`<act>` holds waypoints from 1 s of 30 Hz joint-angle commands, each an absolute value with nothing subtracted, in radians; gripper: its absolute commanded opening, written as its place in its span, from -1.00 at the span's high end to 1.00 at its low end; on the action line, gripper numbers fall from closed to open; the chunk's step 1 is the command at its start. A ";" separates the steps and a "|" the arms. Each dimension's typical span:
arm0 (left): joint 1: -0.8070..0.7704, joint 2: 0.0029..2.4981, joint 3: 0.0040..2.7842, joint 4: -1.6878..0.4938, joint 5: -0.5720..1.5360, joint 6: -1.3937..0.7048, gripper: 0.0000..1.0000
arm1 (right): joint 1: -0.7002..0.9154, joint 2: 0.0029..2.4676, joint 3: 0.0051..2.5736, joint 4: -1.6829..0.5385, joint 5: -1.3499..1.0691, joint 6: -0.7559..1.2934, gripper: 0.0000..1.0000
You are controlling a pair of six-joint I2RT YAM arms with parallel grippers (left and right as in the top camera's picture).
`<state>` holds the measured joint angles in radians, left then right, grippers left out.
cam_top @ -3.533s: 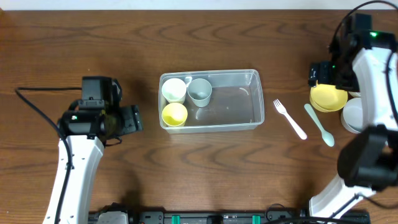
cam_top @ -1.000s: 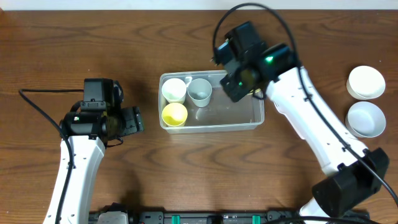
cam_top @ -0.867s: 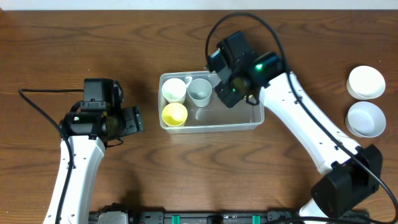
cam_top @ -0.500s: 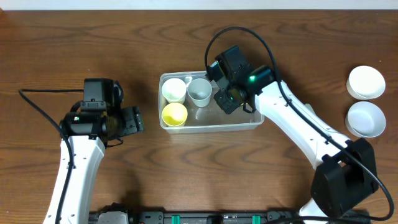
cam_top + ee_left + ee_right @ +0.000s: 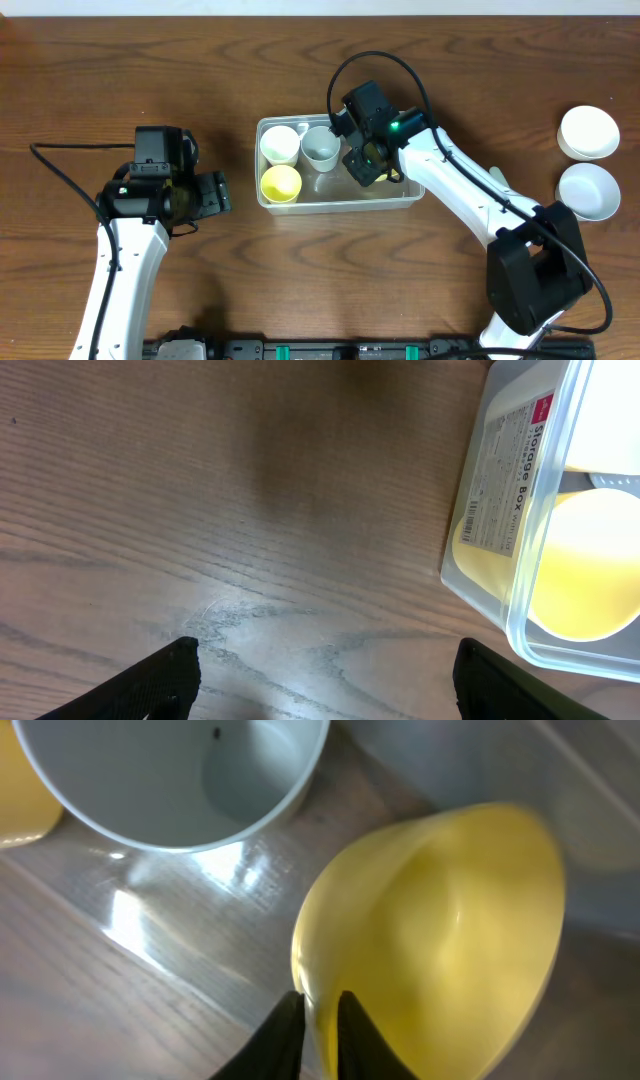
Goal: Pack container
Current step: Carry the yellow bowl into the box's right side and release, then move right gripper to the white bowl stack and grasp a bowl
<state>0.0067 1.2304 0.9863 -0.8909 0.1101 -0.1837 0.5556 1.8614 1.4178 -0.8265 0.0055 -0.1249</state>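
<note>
R arm [image 5: 460, 195] has swung in from the right of the table [image 5: 100, 60] and now has the yellow bowl [image 5: 440, 930] down inside the container [image 5: 400, 117], which sits mid-table. The bowl is beside the cups [image 5: 320, 147], so it's as good as packed, w/ two white bowls [image 5: 588, 132] left at far right. R gripper [image 5: 315, 1020] fingers straddle the bowl's rim w/ a narrow gap, can't tell if pinching or letting go; L gripper [image 5: 330, 685] hangs wide open & empty near the container's left end.

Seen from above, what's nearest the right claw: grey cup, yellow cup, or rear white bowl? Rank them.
1. Pale grey round cup: beside it, inside clear tub.
2. Round yellow cup: tub's left end.
3. Round white bowl: far right side.
</note>
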 commanded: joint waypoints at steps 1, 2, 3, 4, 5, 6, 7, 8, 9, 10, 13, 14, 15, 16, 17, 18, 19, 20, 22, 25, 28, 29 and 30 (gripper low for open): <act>0.013 1.229 0.984 -0.895 0.120 -0.192 -0.62 | 0.542 1.866 1.419 -0.821 0.043 -0.121 0.61; 0.013 1.229 0.984 -0.895 0.120 -0.192 -0.62 | 0.542 1.866 1.419 -0.822 0.050 -0.121 0.60; 0.013 1.229 0.984 -0.895 0.120 -0.192 -0.62 | 0.542 1.866 1.419 -0.823 0.056 -0.121 0.56; 0.013 1.229 0.984 -0.895 0.120 -0.192 -0.62 | 0.542 1.866 1.419 -0.823 0.059 -0.121 0.46; 0.013 1.229 0.984 -0.895 0.120 -0.192 -0.62 | 0.542 1.866 1.419 -0.823 0.061 -0.121 0.35; 0.013 1.229 0.984 -0.895 0.120 -0.192 -0.62 | 0.542 1.865 1.419 -0.822 0.061 -0.121 0.25; 0.013 1.229 0.984 -0.895 0.120 -0.192 -0.63 | 0.542 1.865 1.419 -0.822 0.064 -0.120 0.18; 0.013 1.229 0.984 -0.895 0.120 -0.192 -0.62 | 0.542 1.864 1.419 -0.822 0.064 -0.120 0.17; 0.013 1.229 0.984 -0.895 0.120 -0.192 -0.62 | 0.542 1.863 1.420 -0.823 0.064 -0.119 0.15; 0.013 1.229 0.984 -0.895 0.120 -0.192 -0.62 | 0.542 1.857 1.422 -0.823 0.065 -0.108 0.07; 0.013 1.229 0.984 -0.895 0.120 -0.192 -0.62 | 0.538 1.821 1.455 -0.833 0.105 -0.054 -0.10; 0.013 1.229 0.984 -0.895 0.120 -0.192 -0.63 | 0.532 1.799 1.480 -0.845 0.130 -0.027 -0.14; 0.013 1.229 0.984 -0.896 0.120 -0.192 -0.62 | 0.523 1.774 1.509 -0.858 0.155 0.001 -0.18; 0.013 1.229 0.984 -0.896 0.120 -0.192 -0.62 | 0.511 1.750 1.538 -0.871 0.176 0.028 -0.24; 0.013 1.229 0.984 -0.896 0.120 -0.192 -0.63 | 0.491 1.721 1.573 -0.890 0.198 0.065 -0.27; 0.013 1.229 0.984 -0.896 0.120 -0.192 -0.62 | 0.468 1.695 1.603 -0.905 0.215 0.103 -0.29; 0.013 1.229 0.984 -0.896 0.120 -0.192 -0.62 | 0.434 1.664 1.636 -0.927 0.235 0.155 -0.36; 0.013 1.229 0.984 -0.896 0.120 -0.192 -0.62 | 0.398 1.639 1.660 -0.947 0.249 0.210 -0.40; 0.013 1.229 0.984 -0.899 0.120 -0.192 -0.62 | 0.299 1.587 1.695 -0.993 0.258 0.324 -0.42; 0.013 1.229 0.984 -0.899 0.120 -0.192 -0.62 | 0.104 1.531 1.700 -1.081 0.247 0.477 -0.46; 0.013 1.229 0.984 -0.899 0.120 -0.192 -0.62 | -0.085 1.531 1.697 -1.169 0.199 0.526 -0.52; 0.013 1.229 0.984 -0.899 0.120 -0.192 -0.63 | -0.145 1.538 1.692 -1.187 0.184 0.527 -0.55; 0.013 1.229 0.984 -0.899 0.120 -0.192 -0.63 | -0.196 1.546 1.684 -1.198 0.173 0.527 -0.57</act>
